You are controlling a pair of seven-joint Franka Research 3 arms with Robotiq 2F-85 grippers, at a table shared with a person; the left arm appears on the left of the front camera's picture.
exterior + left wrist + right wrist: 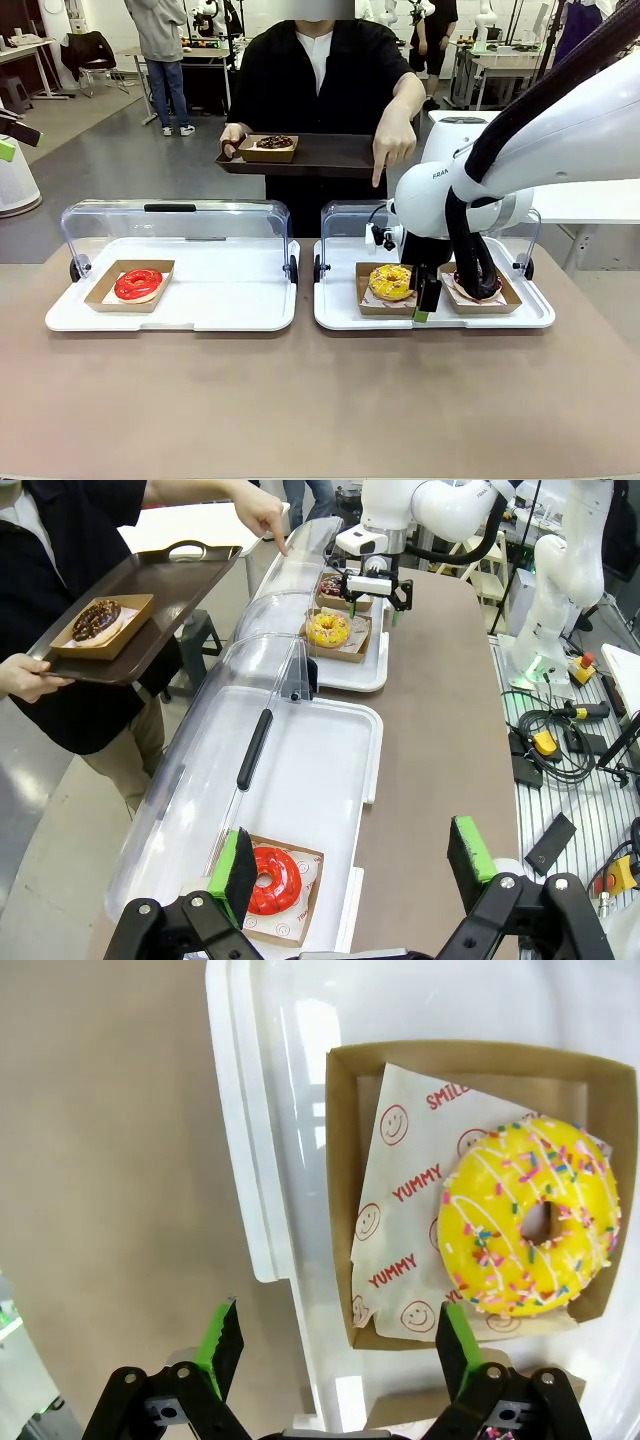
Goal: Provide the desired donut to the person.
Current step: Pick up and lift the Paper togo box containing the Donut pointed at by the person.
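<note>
At the left end of the surface (pixel 300 400), a white tray (pixel 230 300) is lying with its clear lid (pixel 170 225) standing open along the far edge, and a red-glazed donut (pixel 138 283) is resting in a cardboard box (pixel 108 292) at the tray's left side. The left end effector (pixel 352 865) is hovering high up, off beyond the left end of this tray with its green pads (pixel 235 865) spread wide, gripping nothing. Across the far edge of the surface, near the middle, the person (pixel 320 70) is standing and balancing a brown serving tray (pixel 330 155) on one hand; a chocolate donut (pixel 274 142) is sitting in a box at that tray's left end. The person's other hand (pixel 392 150) is pointing a finger down toward the second white tray (pixel 340 310), which is lying to the right of the middle of the surface. A yellow donut with sprinkles (pixel 390 281) is sitting in its box on printed paper at the left side of this tray. The right end effector (pixel 425 297) is hanging low just beside that box, its fingers spread apart and holding nothing. At the tray's right side a dark donut (pixel 332 583) is lying in a third box, partly hidden by the arm's black cable (pixel 470 250)
</note>
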